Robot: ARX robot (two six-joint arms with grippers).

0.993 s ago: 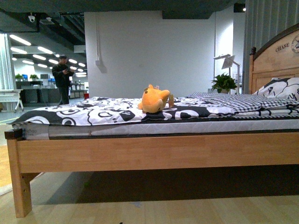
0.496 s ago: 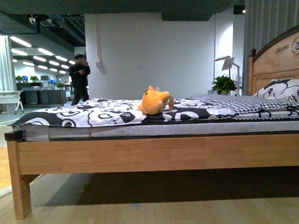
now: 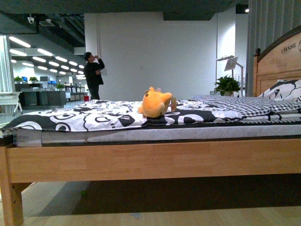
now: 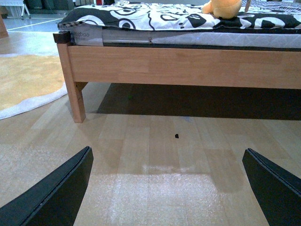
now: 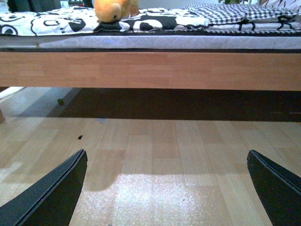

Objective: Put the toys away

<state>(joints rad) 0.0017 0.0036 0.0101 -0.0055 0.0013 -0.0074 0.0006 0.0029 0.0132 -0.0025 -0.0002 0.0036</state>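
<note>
Lying on the bed (image 3: 155,160), on its black-and-white cover (image 3: 94,115): the toy (image 3: 154,103). Soft plush, orange on top and yellower underneath, with a rounded body and short stubs poking up at its top. It sits about midway along the mattress. How far across the bed it lies is hard to judge from this low angle. It may be on its side; the face does not read clearly. A small tan shape (image 3: 172,102) lies just right of it, too small to identify.

Right end of the bed: a checked blanket (image 3: 244,104), then a pillow (image 3: 287,89) and a wooden headboard (image 3: 280,61), both cut off by the frame edge. Far left, a person (image 3: 94,75) in dark clothes stands by the white wall. The space under the bed is in deep shadow.

Left wrist view: the left gripper (image 4: 168,149) is low over the wood floor (image 4: 155,141). Its fingers (image 4: 56,193) are spread wide with nothing between them, and only their dark tips show at the frame corners. The toy is cropped at the top edge here. A pale rug (image 4: 23,80) lies left of the bed's corner leg.

Right wrist view: the right gripper (image 5: 167,151) is also low over the floor, fingers wide apart and empty, tips only. The toy again shows only in part, cut by the top edge.

Both grippers are well apart from the toy, on the near side of the bed.
</note>
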